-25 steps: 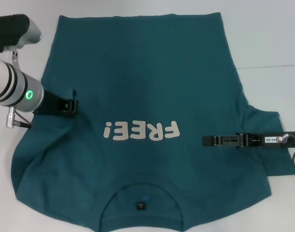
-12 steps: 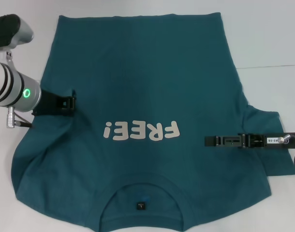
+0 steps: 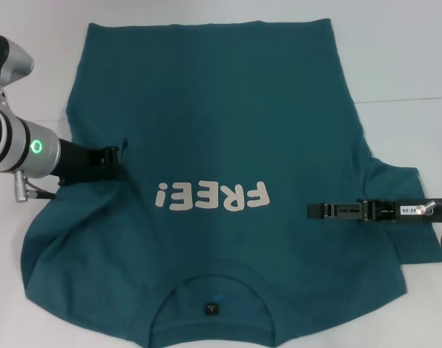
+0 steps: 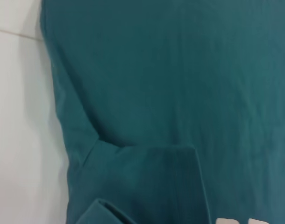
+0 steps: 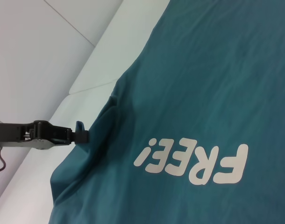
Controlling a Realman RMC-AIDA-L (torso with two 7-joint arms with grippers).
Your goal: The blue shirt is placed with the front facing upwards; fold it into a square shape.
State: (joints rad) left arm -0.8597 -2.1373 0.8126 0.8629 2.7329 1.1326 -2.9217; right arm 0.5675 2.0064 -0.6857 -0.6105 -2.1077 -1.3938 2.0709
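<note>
The blue shirt (image 3: pixel 221 109) lies flat on the white table, front up, its off-white "FREE!" print (image 3: pixel 211 196) in the middle and its collar (image 3: pixel 212 290) nearest me. My left gripper (image 3: pixel 118 156) is at the shirt's left side, shut on the left sleeve, which is drawn inward over the body. The left wrist view shows that folded sleeve (image 4: pixel 152 186) lying on the shirt (image 4: pixel 180 70). The right wrist view shows the shirt (image 5: pixel 217 70) and the left gripper (image 5: pixel 82 134) at its bunched edge. My right gripper (image 3: pixel 311 211) reaches in over the shirt's right side, beside the print.
The right sleeve (image 3: pixel 413 239) still lies spread out on the table under the right arm. Bare white table (image 3: pixel 402 58) surrounds the shirt on the left, right and far sides. A table seam (image 3: pixel 409 98) runs off to the right.
The left gripper has moved right and slightly toward me, pulling the shirt's left edge further in. The right gripper drew back a little to the right.
</note>
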